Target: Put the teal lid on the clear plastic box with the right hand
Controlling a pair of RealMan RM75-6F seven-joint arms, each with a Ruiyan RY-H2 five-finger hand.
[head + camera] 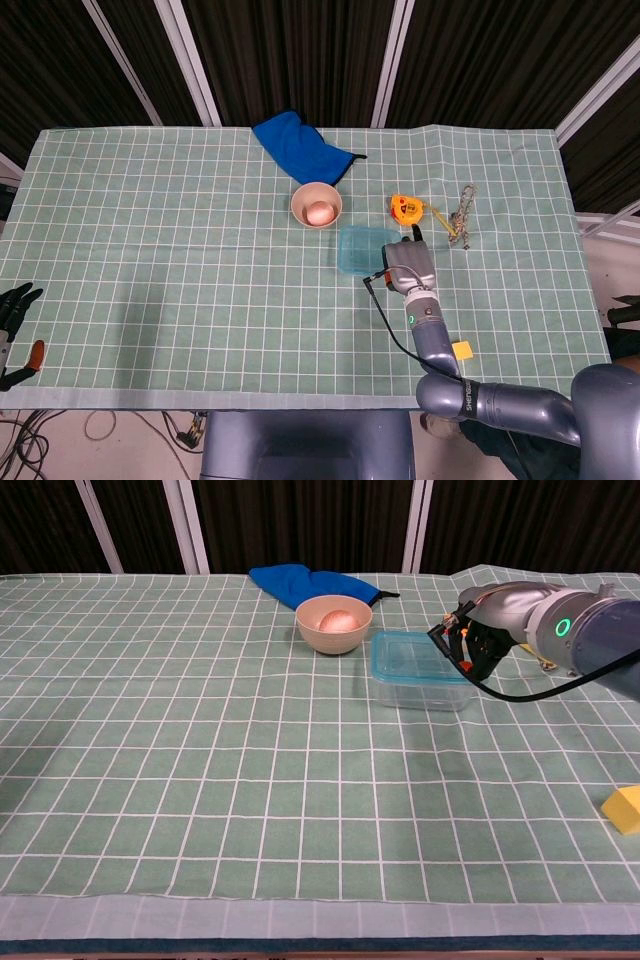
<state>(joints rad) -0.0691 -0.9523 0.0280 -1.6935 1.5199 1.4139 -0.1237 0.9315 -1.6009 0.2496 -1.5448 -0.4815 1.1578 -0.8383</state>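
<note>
The teal lid (358, 247) lies on top of the clear plastic box (421, 693) right of the table's middle; in the chest view the lid (415, 656) sits flat on it. My right hand (466, 645) hangs at the lid's right edge with its dark fingers pointing down and nothing in them; whether they touch the lid I cannot tell. From the head view the whole arm (404, 262) shows, with the hand just right of the box. My left hand (14, 305) is off the table's left edge, fingers spread and empty.
A beige bowl (316, 205) holding a pinkish round thing stands just behind the box, with a blue cloth (300, 145) further back. An orange tape measure (404, 207) and a knotted cord (461, 215) lie to the right. A yellow block (624, 810) sits near the front right edge.
</note>
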